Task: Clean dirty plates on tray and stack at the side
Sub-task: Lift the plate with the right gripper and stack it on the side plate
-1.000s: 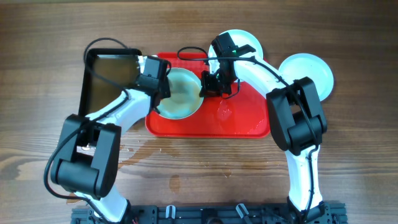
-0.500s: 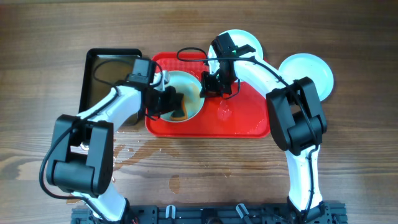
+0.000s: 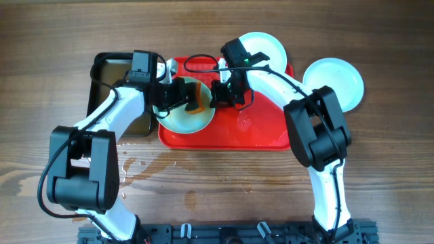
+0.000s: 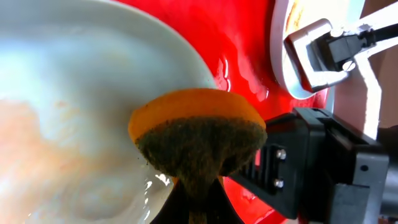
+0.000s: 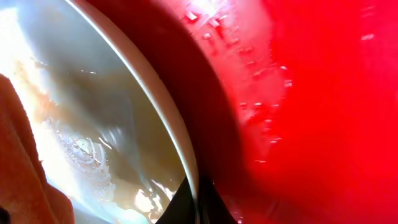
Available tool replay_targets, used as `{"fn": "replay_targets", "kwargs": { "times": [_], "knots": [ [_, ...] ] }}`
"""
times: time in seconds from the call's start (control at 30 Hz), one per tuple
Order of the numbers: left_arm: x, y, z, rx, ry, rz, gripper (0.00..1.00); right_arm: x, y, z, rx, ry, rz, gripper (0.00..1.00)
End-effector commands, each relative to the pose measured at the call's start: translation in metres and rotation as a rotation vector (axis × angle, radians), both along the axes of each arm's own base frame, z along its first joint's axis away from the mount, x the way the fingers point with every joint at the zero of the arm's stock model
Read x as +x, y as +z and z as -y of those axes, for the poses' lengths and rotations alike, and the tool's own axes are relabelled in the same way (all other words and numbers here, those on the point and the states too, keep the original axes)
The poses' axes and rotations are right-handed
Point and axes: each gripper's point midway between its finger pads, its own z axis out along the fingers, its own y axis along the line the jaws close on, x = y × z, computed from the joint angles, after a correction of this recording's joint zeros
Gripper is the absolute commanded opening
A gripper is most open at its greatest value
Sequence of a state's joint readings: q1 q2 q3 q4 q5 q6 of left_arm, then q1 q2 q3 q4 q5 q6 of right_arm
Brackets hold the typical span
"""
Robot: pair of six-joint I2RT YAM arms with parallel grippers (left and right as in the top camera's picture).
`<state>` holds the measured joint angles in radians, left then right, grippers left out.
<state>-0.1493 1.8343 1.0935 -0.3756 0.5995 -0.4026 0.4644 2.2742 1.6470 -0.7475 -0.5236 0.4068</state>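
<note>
Right wrist, plate (image 5: 99,149) rim inside right pincer (image 5: 196,200)

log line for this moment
left gripper: holds sponge above plate | right gripper: holds plate rim | plate: on tray | second plate: table, beside tray

Red tray (image 3: 264,132), pale aqua plates (image 3: 339,78), orange-and-green sponge (image 4: 196,130), black pan (image 3: 102,74)

A brown wooden table (image 3: 380,169) fills the overhead view, its grain running left to right. The light is soft and even, with a paler sheen on the wood toward the far edge. Wet patches (image 3: 146,163) darken the front left, and a small spot (image 3: 192,198) lies nearer the front.
</note>
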Motion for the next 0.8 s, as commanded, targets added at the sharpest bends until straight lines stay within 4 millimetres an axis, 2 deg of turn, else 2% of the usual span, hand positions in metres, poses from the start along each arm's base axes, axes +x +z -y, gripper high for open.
{"fn": "replay_targets", "kwargs": {
  "times": [0.0,0.17,0.27,0.3,0.4,0.57,0.7,0.77],
  "knots": [
    [0.008,0.015,-0.001,-0.001,0.008,0.040,0.04,0.012,-0.007,0.037,-0.045,-0.088,-0.035,0.04],
    [0.008,0.016,-0.003,-0.001,0.010,0.041,0.04,0.038,0.044,0.082,-0.048,-0.129,0.086,0.04],
    [0.011,0.028,-0.010,-0.030,0.024,0.061,0.04,0.045,0.064,0.114,-0.197,-0.178,0.174,0.04],
    [0.013,0.032,-0.016,-0.031,0.039,0.072,0.04,0.049,0.081,0.123,-0.236,-0.195,0.230,0.04],
    [0.014,0.032,-0.019,-0.028,0.042,0.074,0.04,0.054,0.111,0.129,-0.249,-0.218,0.314,0.04],
    [0.016,0.029,-0.023,0.002,0.059,0.077,0.04,0.061,0.158,0.168,-0.420,-0.308,0.476,0.04],
    [0.016,0.029,-0.022,0.002,0.056,0.077,0.04,0.057,0.170,0.210,-0.685,-0.397,0.534,0.04],
    [0.016,0.029,-0.022,0.002,0.056,0.077,0.04,0.052,0.176,0.207,-0.794,-0.375,0.584,0.04]
  ]
}}
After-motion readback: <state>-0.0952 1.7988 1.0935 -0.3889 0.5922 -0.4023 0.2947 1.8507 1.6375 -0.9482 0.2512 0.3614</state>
